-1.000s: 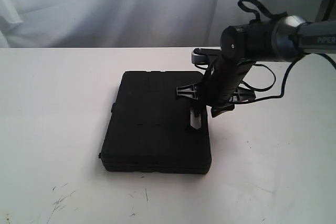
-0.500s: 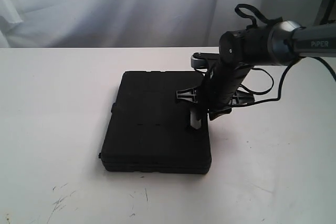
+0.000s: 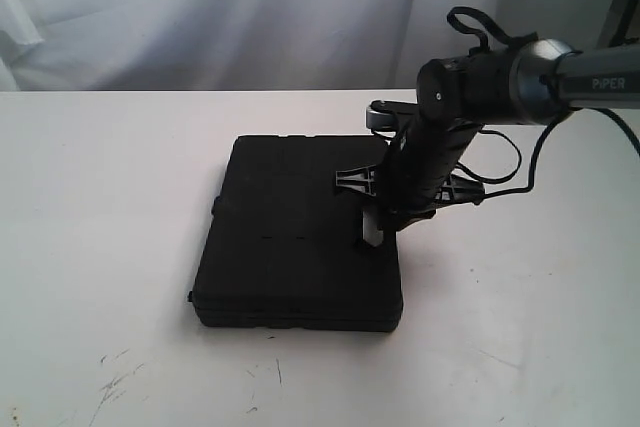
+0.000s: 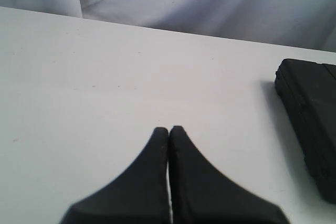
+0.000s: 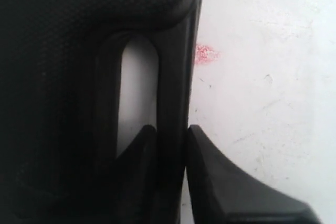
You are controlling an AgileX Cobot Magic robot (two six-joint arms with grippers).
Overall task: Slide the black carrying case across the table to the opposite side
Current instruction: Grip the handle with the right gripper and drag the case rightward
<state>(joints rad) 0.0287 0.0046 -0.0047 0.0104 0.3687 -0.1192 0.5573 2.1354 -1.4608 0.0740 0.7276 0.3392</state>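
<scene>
Right wrist view: right claw (image 5: 170, 132) grips handle (image 5: 176, 66) of closed black case (image 5: 58, 30); left claw (image 4: 168, 132) closed, empty.

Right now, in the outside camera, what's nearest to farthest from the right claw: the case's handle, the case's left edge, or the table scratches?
1. The handle: gripped between the fingers of the right gripper, on the right side of the case.
2. The left edge: across the lid, to the left.
3. The scratches: front left of the table, well past the case.
</scene>
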